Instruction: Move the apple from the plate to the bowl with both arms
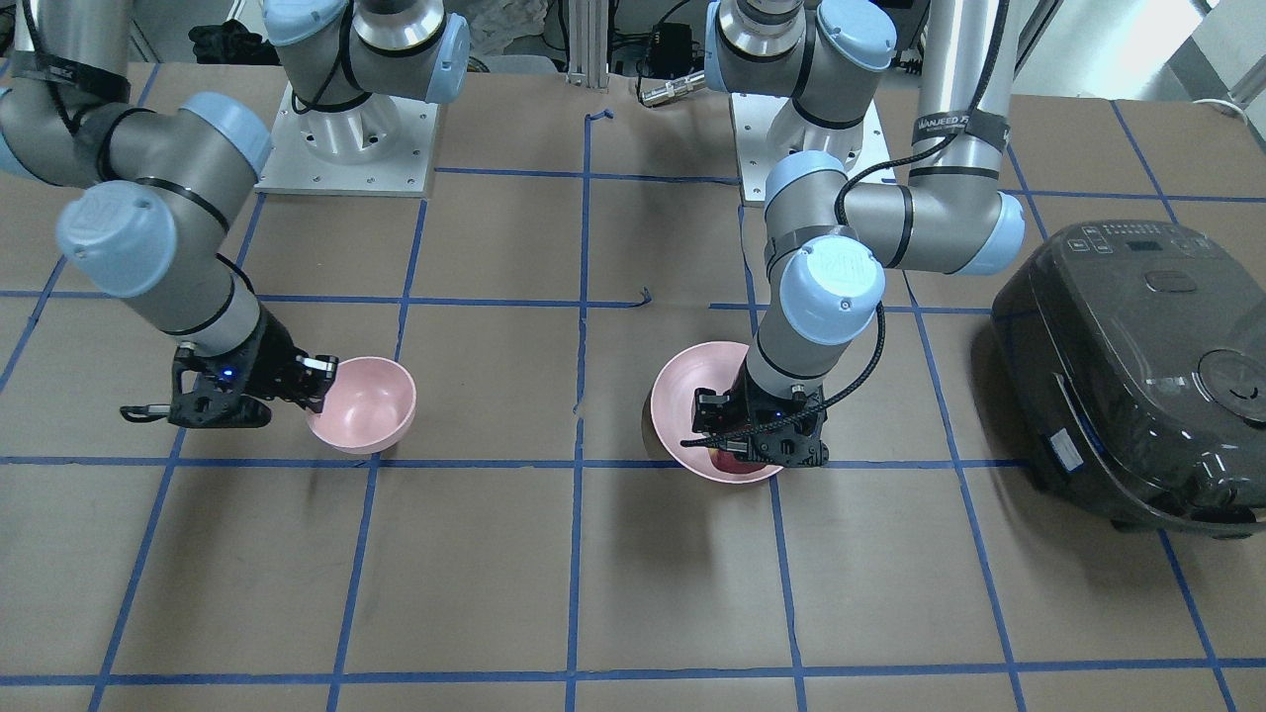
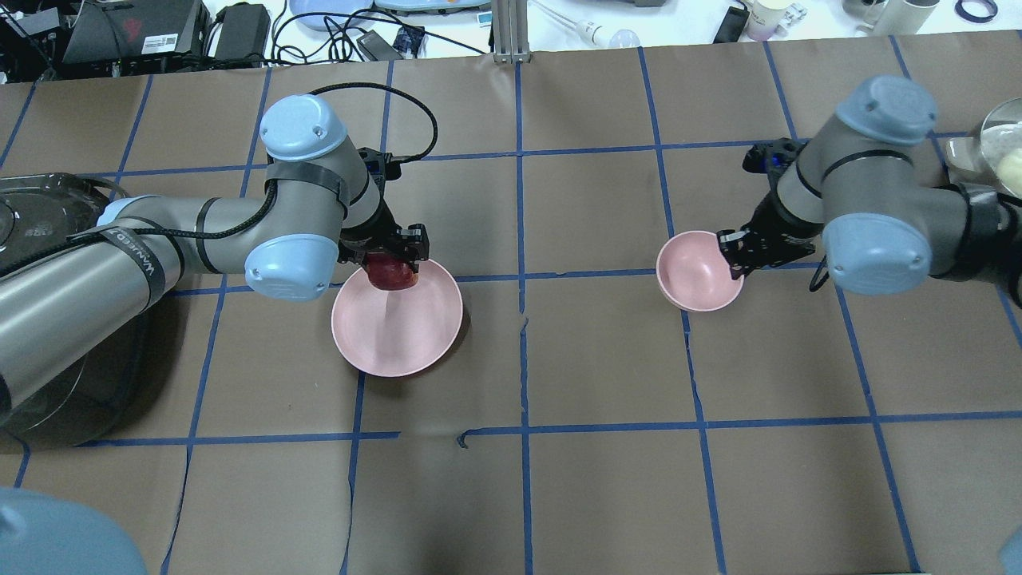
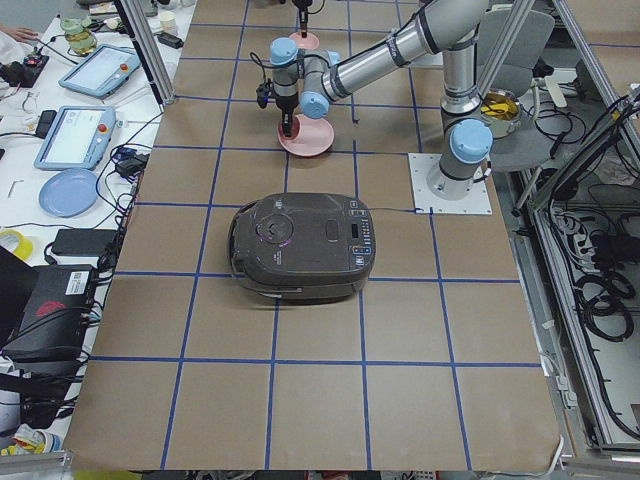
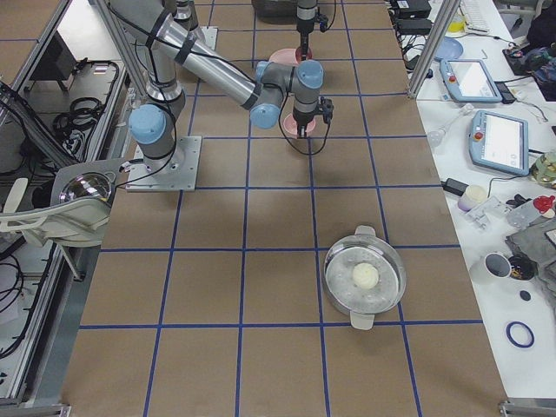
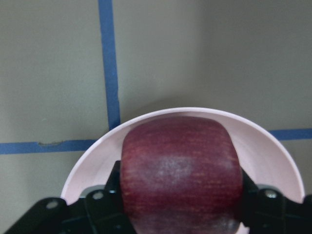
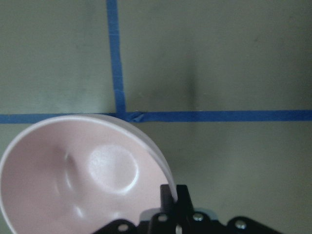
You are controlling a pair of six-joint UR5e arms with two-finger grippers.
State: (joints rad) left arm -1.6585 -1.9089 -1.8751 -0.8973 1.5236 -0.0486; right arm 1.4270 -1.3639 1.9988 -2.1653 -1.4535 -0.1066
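Apple [image 5: 181,170], clamped in my left fingers [image 5: 248,195] over the plate [image 5: 265,153], lies widest across them; stem end unclear. My right fingers [image 6: 183,197] pinch the bowl's [image 6: 73,185] rim.

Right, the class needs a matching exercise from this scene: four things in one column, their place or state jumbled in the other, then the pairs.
1 apple
2 plate
3 bowl
4 rice cooker

A rim pinched by the right hand
B dark grey, lid shut
C gripped in the left hand
D wide, shallow, beneath the apple

Pairs: 1-C, 2-D, 3-A, 4-B
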